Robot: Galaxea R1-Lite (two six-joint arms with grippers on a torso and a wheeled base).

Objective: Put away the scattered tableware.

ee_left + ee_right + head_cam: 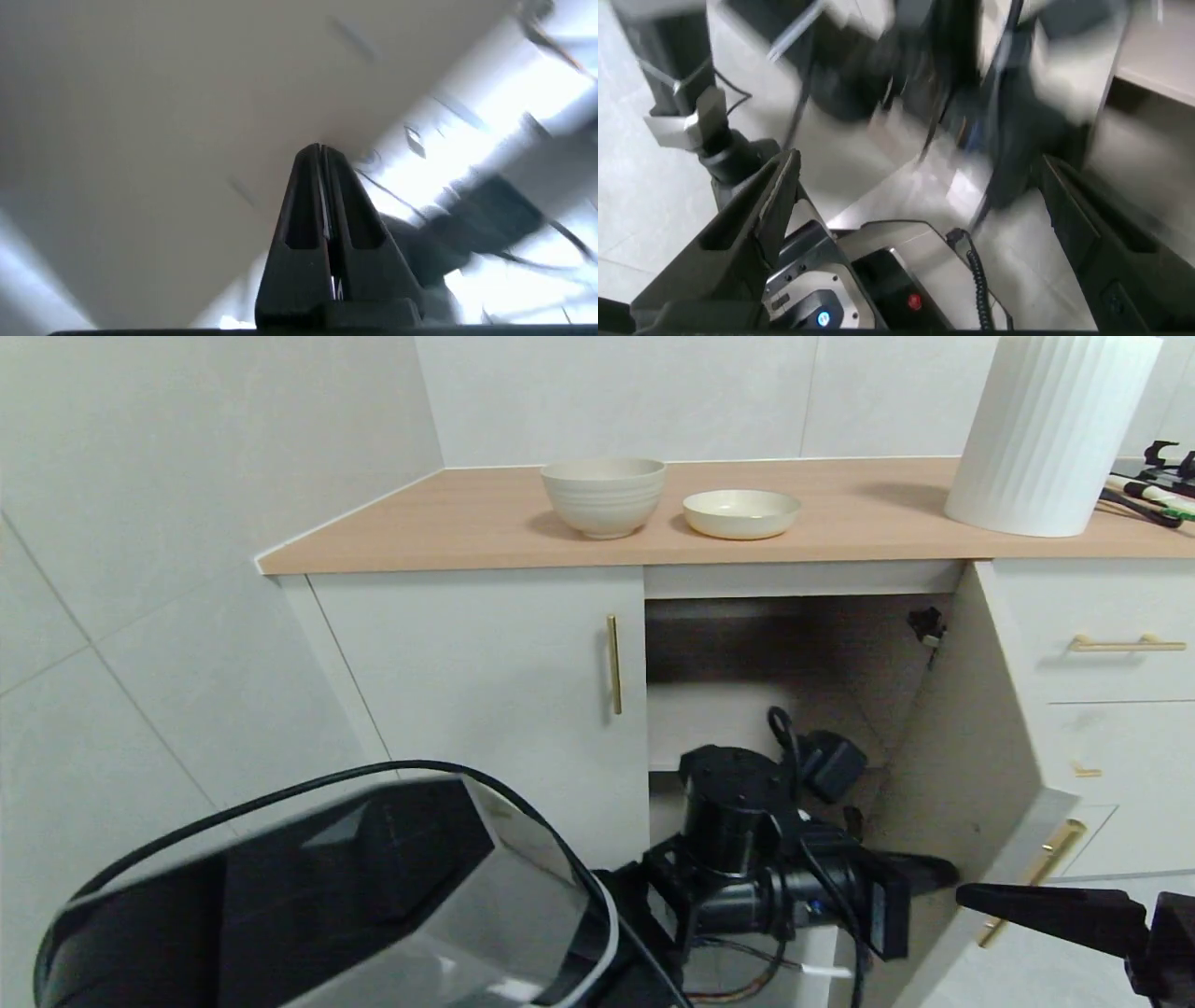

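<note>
A deep beige bowl [604, 495] and a shallow cream dish [741, 513] stand side by side on the wooden counter [448, 532], above the cabinet. My left gripper [320, 154] is shut with nothing in it, its tip facing a pale surface. In the head view the left gripper [934, 874] sits low in front of the open cabinet [775, 672]. My right gripper [924, 187] is open, its jaws wide apart and nothing between them. One of its fingers [1027, 903] reaches in from the lower right beside the cabinet door [971, 756].
The cabinet door stands swung out to the right; the left door [485, 691] is closed, with a gold handle [613, 663]. A tall white ribbed cylinder [1050, 429] and some utensils [1148, 497] occupy the counter's right end. Drawers [1111, 644] lie to the right.
</note>
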